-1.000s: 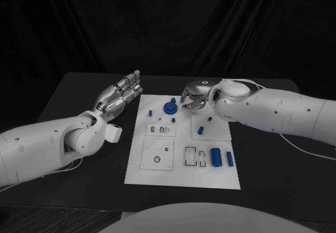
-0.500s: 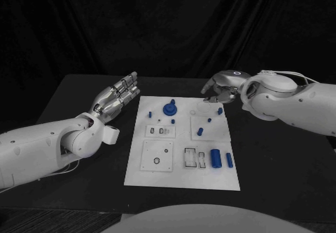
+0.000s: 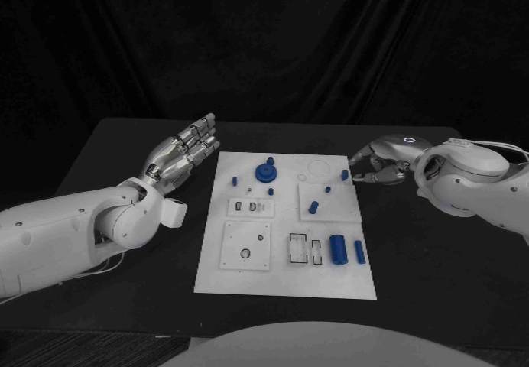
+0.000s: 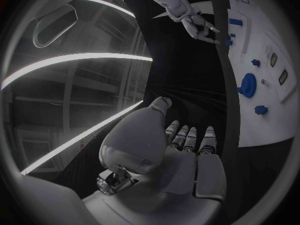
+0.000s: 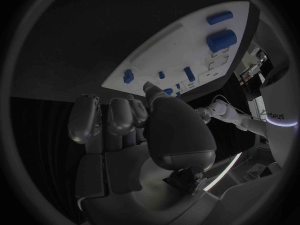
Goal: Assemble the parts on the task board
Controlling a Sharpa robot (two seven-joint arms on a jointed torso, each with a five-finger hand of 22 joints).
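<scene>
Beside the task board's far right corner, the right hand hovers, fingers curled in on nothing. Left of it, the left hand is held open, fingers straight.

right hand fingers curled, white task board, blue parts

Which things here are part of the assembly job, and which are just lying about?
Job: task board; blue parts on it, such as the round knob, two cylinders and small peg.

Lying about: nothing on the black table besides the board.
</scene>
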